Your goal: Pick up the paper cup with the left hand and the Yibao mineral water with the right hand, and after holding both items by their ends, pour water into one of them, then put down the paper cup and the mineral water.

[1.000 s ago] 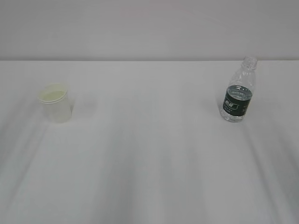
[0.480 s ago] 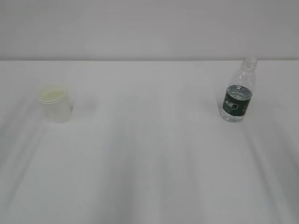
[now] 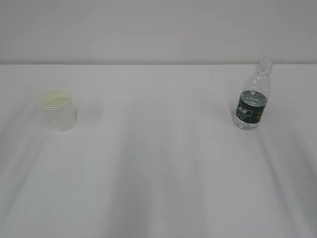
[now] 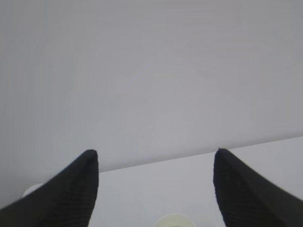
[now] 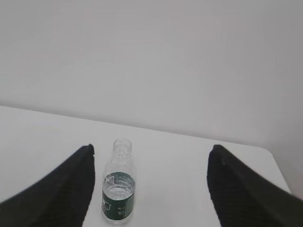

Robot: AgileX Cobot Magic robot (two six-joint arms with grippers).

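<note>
Both pairs of jaws stand wide apart and hold nothing: the left hand (image 4: pixel 154 189) looks out over the table with just the rim of the paper cup (image 3: pixel 59 109) peeking in low between its tips, while the right hand (image 5: pixel 150 182) frames the water bottle (image 5: pixel 119 182) near its left jaw. The cup stands upright, mouth up, at the left of the white table (image 3: pixel 158 163). The bottle stands upright well apart at the right, open neck up, its dark green label carrying white writing too small to read.

Bare lab setup, plain white table (image 3: pixel 158 173), blank wall (image 3: pixel 158 29)
</note>
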